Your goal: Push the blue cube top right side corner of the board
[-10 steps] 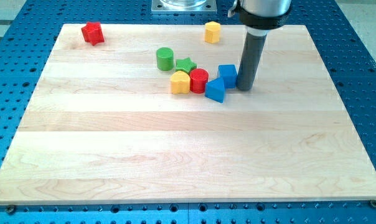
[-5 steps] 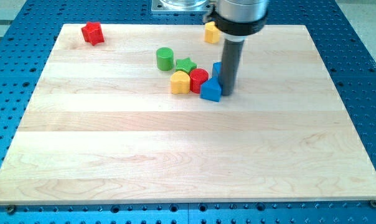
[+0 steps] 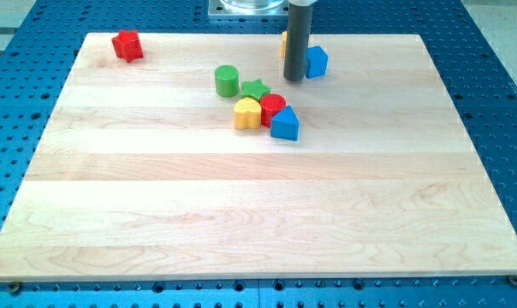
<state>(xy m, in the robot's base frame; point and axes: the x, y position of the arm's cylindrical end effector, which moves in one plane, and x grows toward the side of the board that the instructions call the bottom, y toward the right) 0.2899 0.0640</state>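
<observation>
Blue cube (image 3: 316, 62) upright near board's top, right of centre

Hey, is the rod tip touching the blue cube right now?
Cannot tell. In the camera view my tip stands at the view's left edge of the blue cube, with no visible gap, but the rod overlaps that edge.

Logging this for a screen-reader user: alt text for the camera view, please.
My tip rests just left of the blue cube near the wooden board's top edge, partly hiding a yellow block. Mid-board sits a cluster: green cylinder, green star, yellow block, red cylinder, blue block. A red block sits top left.
</observation>
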